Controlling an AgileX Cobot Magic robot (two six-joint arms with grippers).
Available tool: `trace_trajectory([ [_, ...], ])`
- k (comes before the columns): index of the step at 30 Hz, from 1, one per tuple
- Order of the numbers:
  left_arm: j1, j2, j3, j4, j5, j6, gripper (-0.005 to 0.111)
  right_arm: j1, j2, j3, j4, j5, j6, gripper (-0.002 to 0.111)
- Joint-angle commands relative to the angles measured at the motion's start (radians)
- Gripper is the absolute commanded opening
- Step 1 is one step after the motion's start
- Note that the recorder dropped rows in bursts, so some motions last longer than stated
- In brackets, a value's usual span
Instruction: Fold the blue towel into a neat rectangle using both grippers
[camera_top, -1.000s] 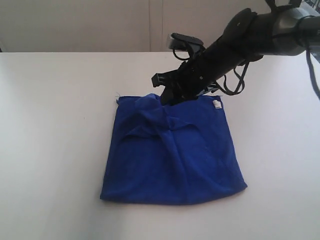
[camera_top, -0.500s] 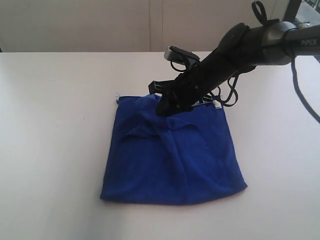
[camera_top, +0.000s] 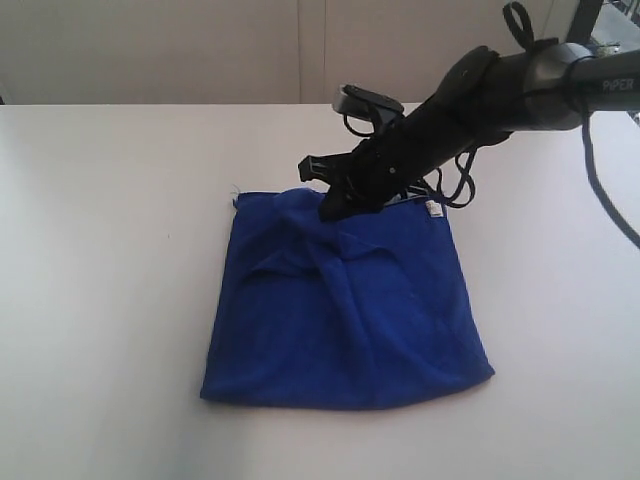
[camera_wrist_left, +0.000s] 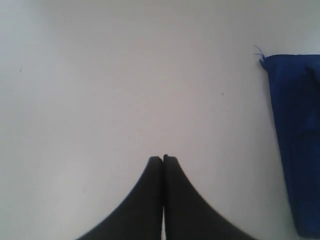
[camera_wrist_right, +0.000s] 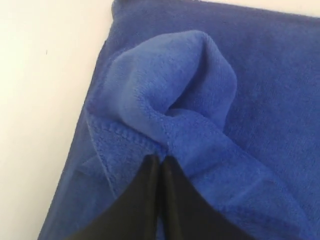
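Blue towel (camera_top: 345, 310) lies as a rumpled, roughly square sheet on the white table (camera_top: 110, 260), centre to near, its outline unchanged from a second ago; the small white label (camera_top: 434, 208) at its far-right corner is too small to read. Right gripper (camera_top: 333, 208), open at the far edge a second ago, is now pinched closed on a raised fold of cloth there, and its arm (camera_top: 500, 85), lettered "PiPER", slants down from the far right. Left gripper (camera_wrist_left: 163, 159): fingers pressed together, holding nothing, over bare table apart from the towel's edge.
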Motion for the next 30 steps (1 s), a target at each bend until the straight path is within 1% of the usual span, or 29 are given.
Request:
trace_trajectory([
  [1, 0.003, -0.006, -0.004, -0.012, 0.018, -0.003, 0.000, -0.024, -0.056, 0.001, -0.048, -0.016, -0.010, 0.000],
  [7, 0.003, -0.006, -0.004, -0.012, 0.018, -0.003, 0.000, -0.068, -0.143, 0.001, -0.215, -0.024, -0.004, 0.000],
  [11, 0.003, -0.006, -0.004, -0.016, 0.012, -0.003, 0.000, -0.105, -0.166, 0.001, -0.285, -0.029, -0.002, 0.000],
  [15, 0.003, -0.006, -0.004, -0.016, 0.012, -0.003, 0.000, -0.135, -0.170, 0.001, -0.416, -0.058, 0.106, 0.000],
  [18, 0.003, -0.004, -0.004, -0.026, 0.012, -0.003, 0.000, -0.147, -0.168, 0.001, -0.508, -0.071, 0.151, 0.000],
  [21, 0.001, 0.009, -0.002, -0.050, 0.016, -0.003, 0.000, -0.152, -0.165, 0.001, -0.534, -0.082, 0.156, 0.000],
  [23, 0.001, 0.029, 0.010, -0.085, 0.008, 0.017, 0.000, -0.152, -0.165, 0.001, -0.538, -0.087, 0.156, 0.000],
  [25, 0.001, 0.053, 0.031, -0.161, -0.001, 0.062, 0.000, -0.152, -0.165, 0.001, -0.538, -0.094, 0.156, 0.000],
  [27, 0.001, 0.084, 0.054, -0.259, -0.015, 0.119, 0.000, -0.152, -0.165, 0.001, -0.538, -0.096, 0.156, 0.000],
  [30, 0.001, 0.139, 0.096, -0.447, -0.056, 0.260, 0.000, -0.152, -0.165, 0.001, -0.538, -0.103, 0.156, 0.000],
])
